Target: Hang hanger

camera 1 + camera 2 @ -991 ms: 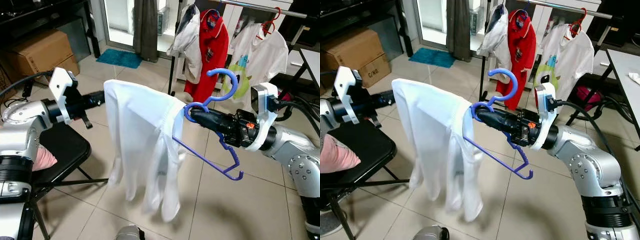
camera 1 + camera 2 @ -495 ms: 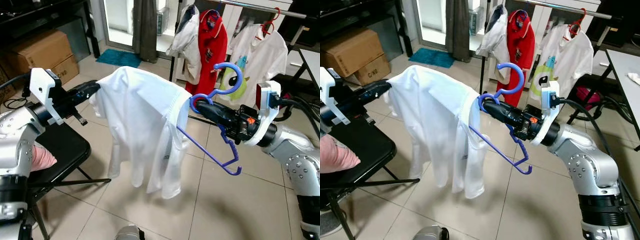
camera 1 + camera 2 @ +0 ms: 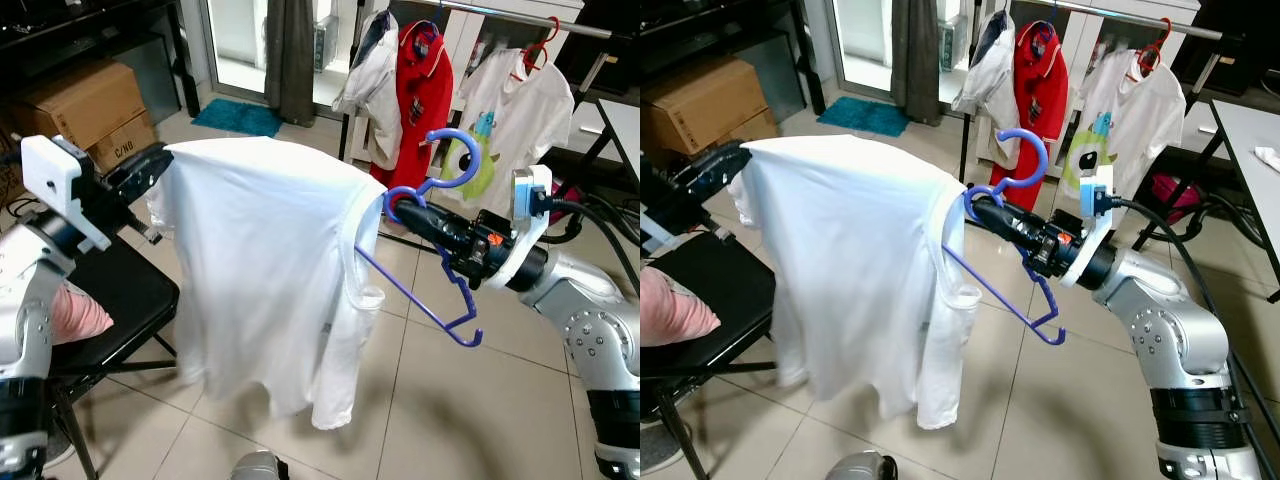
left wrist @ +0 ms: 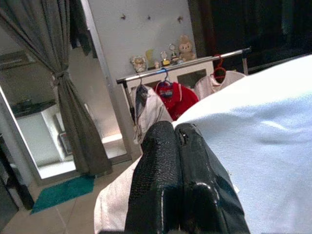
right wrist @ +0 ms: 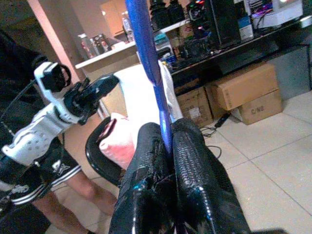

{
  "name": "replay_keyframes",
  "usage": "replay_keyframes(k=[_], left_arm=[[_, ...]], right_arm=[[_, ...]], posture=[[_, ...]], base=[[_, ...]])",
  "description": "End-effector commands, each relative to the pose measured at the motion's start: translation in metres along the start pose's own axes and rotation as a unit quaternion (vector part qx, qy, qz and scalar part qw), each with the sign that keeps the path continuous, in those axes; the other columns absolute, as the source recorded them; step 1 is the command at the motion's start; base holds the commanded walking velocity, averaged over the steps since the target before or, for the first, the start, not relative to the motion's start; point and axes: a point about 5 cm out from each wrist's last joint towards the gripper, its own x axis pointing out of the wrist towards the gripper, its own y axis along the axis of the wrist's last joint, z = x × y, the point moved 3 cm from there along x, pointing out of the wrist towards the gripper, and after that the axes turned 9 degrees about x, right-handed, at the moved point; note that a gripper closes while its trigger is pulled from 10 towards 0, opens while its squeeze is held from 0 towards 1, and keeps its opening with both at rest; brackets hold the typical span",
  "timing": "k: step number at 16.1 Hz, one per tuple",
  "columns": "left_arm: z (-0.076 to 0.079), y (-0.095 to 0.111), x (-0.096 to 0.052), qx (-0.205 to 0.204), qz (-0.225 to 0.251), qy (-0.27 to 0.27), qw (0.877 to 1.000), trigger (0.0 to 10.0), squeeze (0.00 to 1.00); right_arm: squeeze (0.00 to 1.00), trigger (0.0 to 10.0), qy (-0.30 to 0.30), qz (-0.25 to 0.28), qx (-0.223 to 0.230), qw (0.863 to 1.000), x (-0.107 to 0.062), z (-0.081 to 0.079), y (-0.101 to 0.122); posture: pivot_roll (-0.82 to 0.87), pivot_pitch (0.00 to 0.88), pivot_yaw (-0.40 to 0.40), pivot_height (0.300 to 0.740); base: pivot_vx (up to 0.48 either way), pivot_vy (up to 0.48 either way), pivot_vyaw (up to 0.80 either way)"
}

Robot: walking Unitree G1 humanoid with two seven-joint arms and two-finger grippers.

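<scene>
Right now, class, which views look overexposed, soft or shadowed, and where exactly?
Left wrist view: the white shirt glares, its folds washed out, and the left tool looks soft up close. Right wrist view: the right tool and blue hanger blur near the lens, and the background is soft too. Eye views: sharper, evenly lit, with a faint shadow on the floor.

You are looking at two silver arms with round screwed joints, each ending in a white wrist block. The right gripper (image 3: 392, 208) and left gripper (image 3: 150, 166) are wearing long, textured black fingers (glossy near the wrists). Black cables are trailing behind the right arm, with a small orange mark showing on its dark wrist section.
</scene>
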Motion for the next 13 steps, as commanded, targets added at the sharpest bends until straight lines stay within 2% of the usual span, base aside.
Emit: replay_keyframes(k=[1,2,4,7,11,12,13], left_arm=[[-0.003,0.002,-0.003,0.003,0.000,0.017,1.000,0.0,0.00],[-0.005,-0.001,-0.005,0.007,-0.006,0.028,1.000,0.0,0.00],[-0.023,-0.011,-0.012,0.025,-0.040,0.090,0.995,0.0,0.00],[-0.033,-0.012,-0.016,0.036,-0.050,0.119,0.991,0.0,0.00],[-0.029,-0.014,-0.016,0.031,-0.052,0.115,0.992,0.0,0.00],[-0.026,-0.017,-0.014,0.029,-0.065,0.110,0.991,2.9,0.00],[-0.025,-0.019,-0.014,0.027,-0.071,0.109,0.991,10.0,0.00]], right_arm=[[0.00,10.0,-0.006,0.023,-0.023,0.999,0.000,0.002,0.015],[0.00,10.0,-0.005,0.025,-0.023,0.999,0.000,0.002,0.016],[0.00,10.0,-0.004,0.030,-0.024,0.999,-0.001,0.001,0.017],[0.00,10.0,0.001,0.030,-0.022,0.999,-0.001,0.000,0.017],[0.00,10.0,0.005,0.030,-0.020,0.999,-0.001,0.000,0.017],[0.00,10.0,0.008,0.030,-0.021,0.999,0.000,-0.001,0.018],[0.00,10.0,0.008,0.030,-0.021,0.999,0.000,-0.001,0.018]], posture=[[0.14,0.000,-0.033,0.740],[0.14,0.000,-0.032,0.740],[0.14,0.000,-0.034,0.740],[0.14,0.000,-0.035,0.740],[0.14,0.000,-0.041,0.740],[0.14,0.000,-0.041,0.740],[0.14,0.000,-0.042,0.740]], base=[[0.000,0.000,0.00],[0.000,0.000,0.00],[0.000,0.000,0.00],[0.000,0.000,0.00],[0.000,0.000,0.00],[0.000,0.000,0.00],[0.000,0.000,0.00]])
